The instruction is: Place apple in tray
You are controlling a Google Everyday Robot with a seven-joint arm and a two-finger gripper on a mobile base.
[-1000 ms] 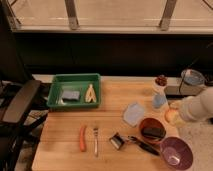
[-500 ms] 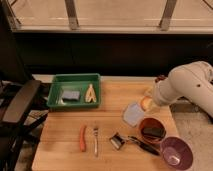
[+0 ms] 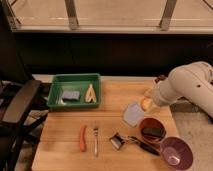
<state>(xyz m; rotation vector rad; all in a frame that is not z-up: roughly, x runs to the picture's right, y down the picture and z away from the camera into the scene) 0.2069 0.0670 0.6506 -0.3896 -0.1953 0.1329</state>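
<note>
The apple, small and yellow-orange with a reddish blush, is in my gripper at the end of the pale arm that reaches in from the right. It is held well above the wooden table, over the right edge of a blue-grey cloth. The gripper is shut on the apple. The green tray stands at the back left of the table, well to the left of the gripper. It holds a blue sponge and a yellowish item.
A brown bowl and a purple bowl sit at the front right below the gripper. A carrot, a fork, a peeler and a black-handled utensil lie along the front. A black chair stands to the left.
The arm has swung left from the table's right edge, carrying the apple with it to above the cloth. Since half a second ago it has hardly moved.
</note>
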